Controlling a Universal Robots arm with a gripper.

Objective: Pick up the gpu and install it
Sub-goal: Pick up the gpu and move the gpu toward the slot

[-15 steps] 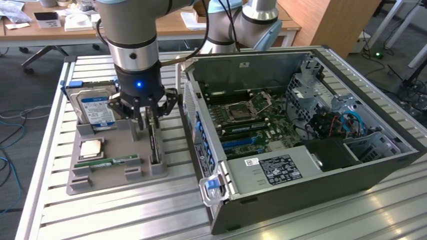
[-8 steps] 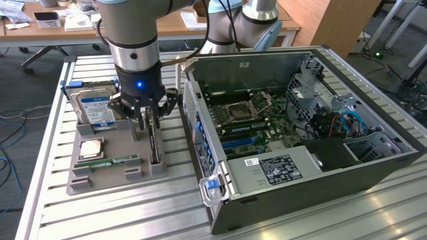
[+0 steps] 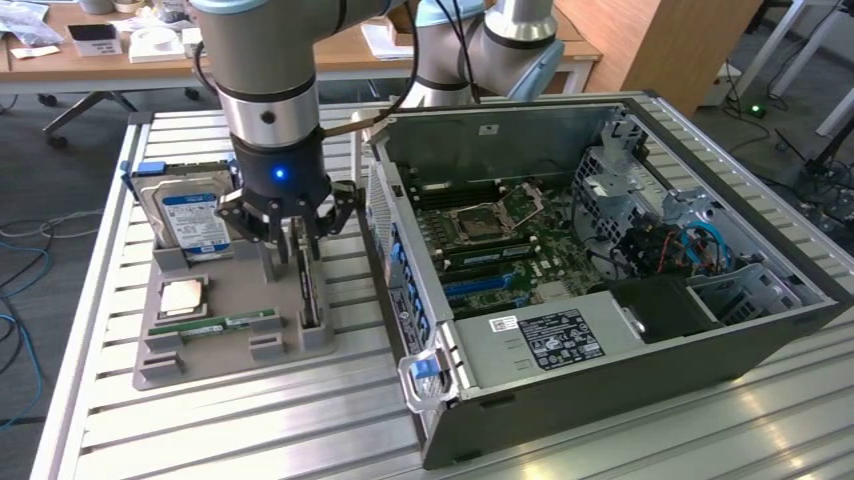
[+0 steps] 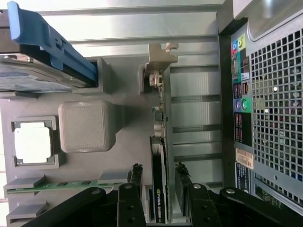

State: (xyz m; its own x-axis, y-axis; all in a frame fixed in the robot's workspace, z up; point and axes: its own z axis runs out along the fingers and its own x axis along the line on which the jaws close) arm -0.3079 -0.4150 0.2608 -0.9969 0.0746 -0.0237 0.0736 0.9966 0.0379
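Observation:
The gpu [image 3: 310,292] stands on its long edge in a slot of the grey holder tray [image 3: 220,355], a dark board with a pale metal bracket [image 4: 161,56] at its far end. My gripper [image 3: 302,240] hangs straight over it, open, one finger on each side of the card. In the wrist view the gpu [image 4: 158,156] runs between my two black fingertips [image 4: 136,176], with a small gap on both sides of my gripper [image 4: 158,177]. Nothing is held. The open computer case [image 3: 441,395] lies to the exterior view's right, its motherboard [image 3: 501,250] exposed.
On the holder tray [image 4: 87,125] sit a silver hard drive [image 3: 187,215] in a blue bracket, a square processor [image 3: 183,297] and a green memory stick [image 3: 214,325]. The case's rear panel [image 4: 265,104] is close beside the gpu. A second arm's base [image 3: 514,40] stands behind the case.

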